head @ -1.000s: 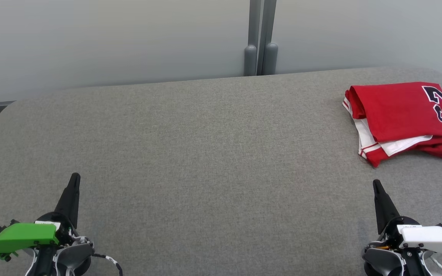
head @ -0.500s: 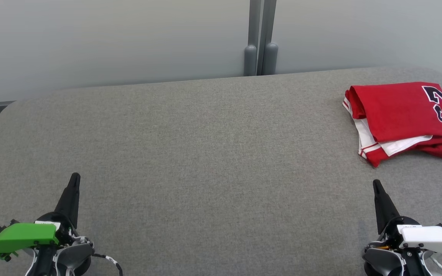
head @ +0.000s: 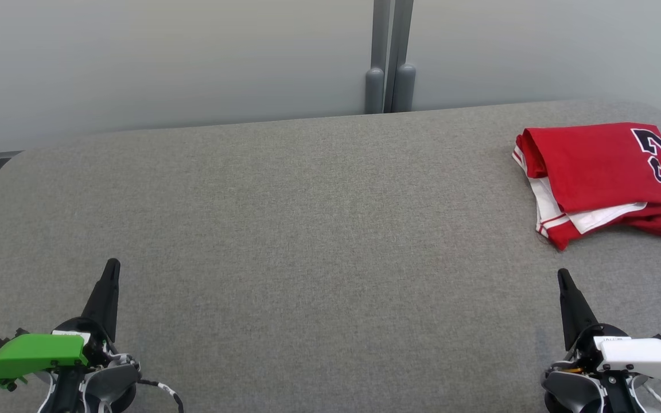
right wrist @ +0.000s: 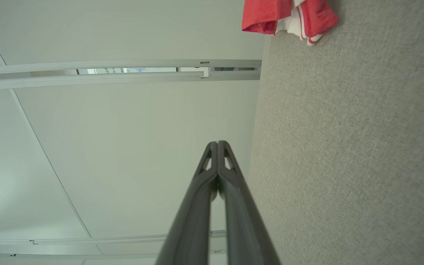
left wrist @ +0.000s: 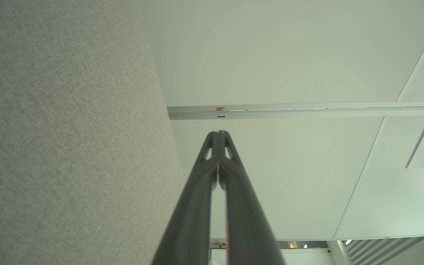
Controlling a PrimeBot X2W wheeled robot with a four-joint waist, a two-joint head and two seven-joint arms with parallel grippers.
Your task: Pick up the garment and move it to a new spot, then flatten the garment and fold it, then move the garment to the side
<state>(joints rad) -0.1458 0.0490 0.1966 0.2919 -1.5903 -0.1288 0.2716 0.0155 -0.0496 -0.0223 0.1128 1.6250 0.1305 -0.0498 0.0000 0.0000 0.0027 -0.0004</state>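
In the head view the folded red shirt (head: 600,172) lies crosswise at the far right of the table (head: 307,229), ahead of my right jaws and well apart from my left jaws; the left wrist view shows those jaws pressed together and empty, and the right wrist view shows the same with the shirt (right wrist: 271,14) up ahead, so I judge the right arm is the nearer one.

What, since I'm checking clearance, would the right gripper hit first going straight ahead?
Probably the pale wall panel beyond the grey table; the shut right gripper seems aimed past the red jersey, though depth is unclear.

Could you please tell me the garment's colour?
The garment is red with white trim, clearest in the head view.
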